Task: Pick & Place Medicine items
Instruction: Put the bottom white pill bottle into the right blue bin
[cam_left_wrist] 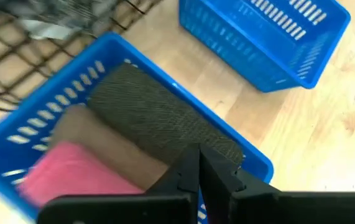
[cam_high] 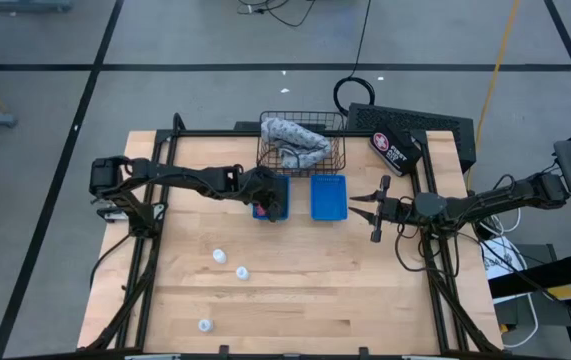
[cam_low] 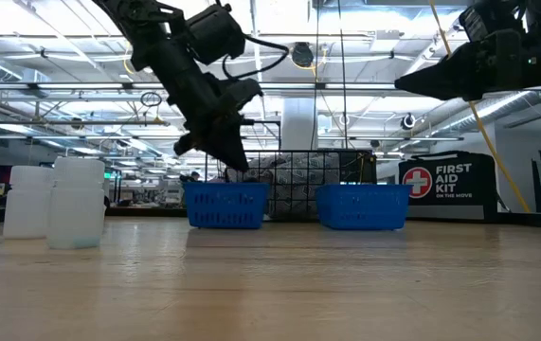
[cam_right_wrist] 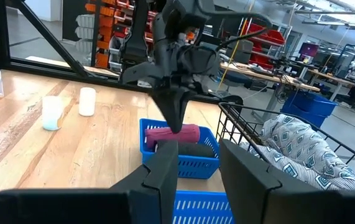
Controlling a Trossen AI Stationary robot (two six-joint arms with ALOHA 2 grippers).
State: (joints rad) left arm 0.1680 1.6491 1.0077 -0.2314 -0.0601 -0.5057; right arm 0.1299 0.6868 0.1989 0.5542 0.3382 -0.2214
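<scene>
Overhead, three white bottles (cam_high: 219, 256) stand on the table (cam_high: 365, 290); two blue bins (cam_high: 329, 197) sit before a wire basket (cam_high: 302, 125). Left bin (cam_left_wrist: 34, 124) holds three rolls: pink (cam_left_wrist: 71, 174), brown (cam_left_wrist: 96, 140), dark ribbed (cam_left_wrist: 158, 118). Left gripper (cam_left_wrist: 199, 163) hovers over them, closed, empty. Right gripper (cam_high: 359, 209) waits beside the right bin, fingers parted, empty.

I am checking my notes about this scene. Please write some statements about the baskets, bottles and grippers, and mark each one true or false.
1. The left gripper is over the left blue basket. True.
2. The right blue basket holds the pink piece. False: the pink piece lies in the left blue basket.
3. Three white bottles stand on the table. True.
4. The patterned cloth lies on the bare table. False: it is in the wire basket.
5. The right gripper holds a bottle. False: it holds nothing.
</scene>
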